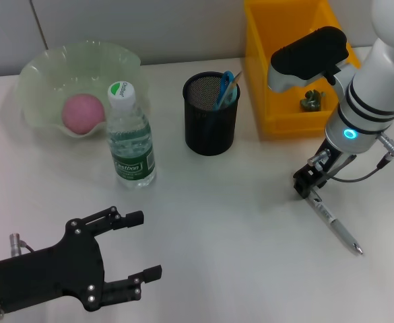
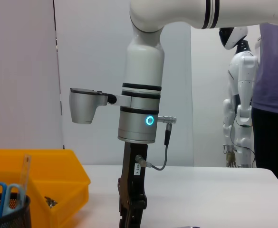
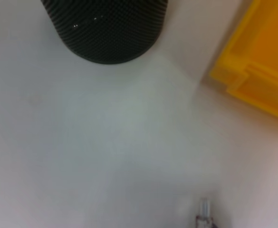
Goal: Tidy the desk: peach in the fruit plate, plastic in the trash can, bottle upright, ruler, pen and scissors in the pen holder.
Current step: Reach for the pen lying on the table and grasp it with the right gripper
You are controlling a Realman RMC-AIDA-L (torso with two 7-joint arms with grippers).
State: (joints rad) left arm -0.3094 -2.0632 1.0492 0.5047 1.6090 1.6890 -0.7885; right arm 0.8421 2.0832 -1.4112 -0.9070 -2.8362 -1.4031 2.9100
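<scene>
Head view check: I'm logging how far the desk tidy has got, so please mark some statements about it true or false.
1. The peach lies in the fruit plate. True.
2. The water bottle lies on its side. False: it stands upright beside the plate.
3. The pen is in the pen holder. False: it lies on the desk, with the right gripper at its upper end.
4. The scissors are in the pen holder. True.
5. The left gripper holds the ruler. False: its fingers are open and empty, near the front edge.
</scene>
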